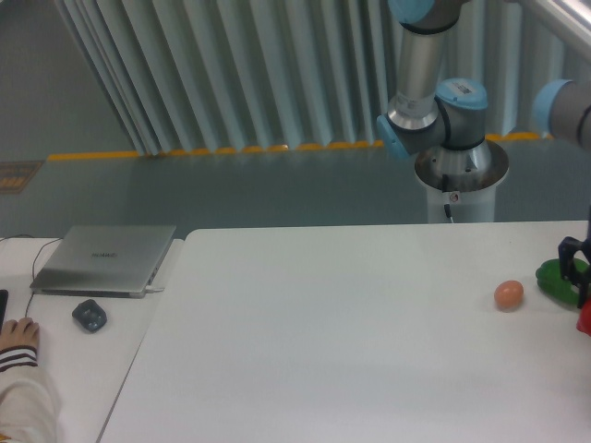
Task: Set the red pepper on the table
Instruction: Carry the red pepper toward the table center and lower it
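My gripper (582, 293) comes in at the far right edge as dark fingers (572, 258), mostly cut off by the frame. Just below the fingers a sliver of the red pepper (586, 319) shows at the edge; it entered with the gripper, so it appears gripped. It is well above the right end of the white table (351, 323). The pepper is clear of the tabletop.
A green pepper (551, 277) lies right behind the gripper, partly covered by it. An orange-pink ball (508, 294) rests to its left. The arm's base (460, 180) stands behind the table. On the left desk are a laptop (103, 258), a mouse (90, 315) and a person's hand (18, 332).
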Robot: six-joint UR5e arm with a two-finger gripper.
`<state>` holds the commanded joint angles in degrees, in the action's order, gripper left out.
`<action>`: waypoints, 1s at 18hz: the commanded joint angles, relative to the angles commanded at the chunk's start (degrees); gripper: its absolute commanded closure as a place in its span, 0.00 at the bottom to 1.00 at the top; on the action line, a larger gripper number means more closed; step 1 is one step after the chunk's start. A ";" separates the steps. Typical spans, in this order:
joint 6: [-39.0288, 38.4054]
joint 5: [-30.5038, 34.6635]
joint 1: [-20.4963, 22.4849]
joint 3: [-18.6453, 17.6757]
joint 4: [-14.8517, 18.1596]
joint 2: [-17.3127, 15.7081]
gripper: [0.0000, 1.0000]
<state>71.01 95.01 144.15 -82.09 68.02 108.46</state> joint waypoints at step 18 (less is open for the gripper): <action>-17.74 0.00 -9.31 -6.15 -12.74 2.90 0.59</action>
<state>53.27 95.01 134.83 -88.24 55.29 111.35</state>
